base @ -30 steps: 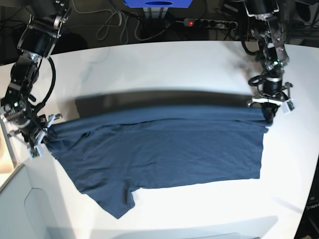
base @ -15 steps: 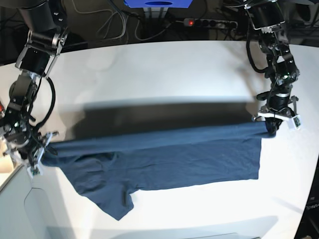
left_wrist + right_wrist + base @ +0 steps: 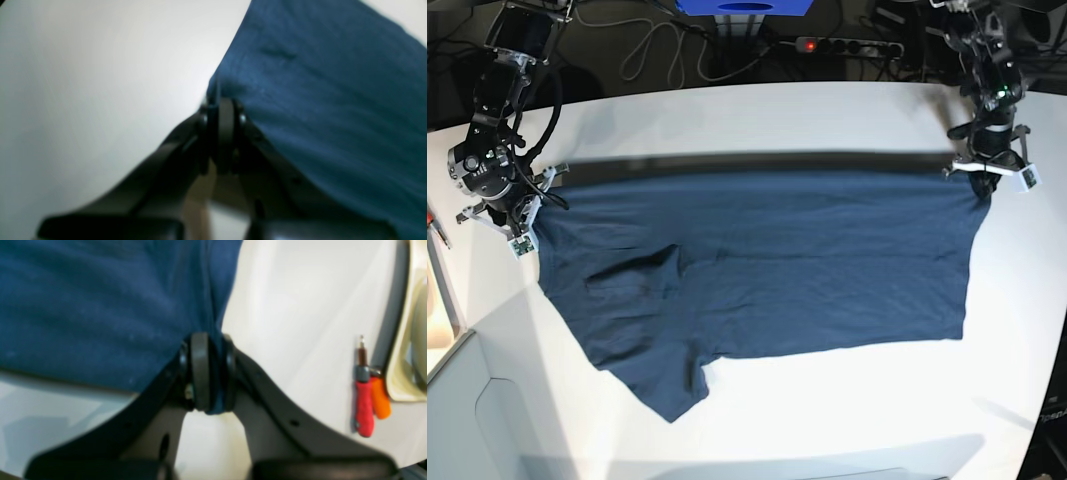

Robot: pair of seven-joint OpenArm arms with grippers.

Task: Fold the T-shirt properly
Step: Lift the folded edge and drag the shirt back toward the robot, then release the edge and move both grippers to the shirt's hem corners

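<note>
The dark navy T-shirt is stretched across the white table, its top edge taut and raised between both arms, the lower part and one sleeve lying toward the front left. My left gripper, at the right of the base view, is shut on the shirt's upper right corner. My right gripper, at the left of the base view, is shut on the upper left corner. In both wrist views the jaws pinch navy cloth between them.
A red and an orange handled tool lie at the table's left edge beside a cream tray. A blue box, cables and a power strip sit behind the table.
Both grippers have moved toward the back of the table with the shirt's corners, pulling the top edge back and spreading the cloth wider and flatter.
</note>
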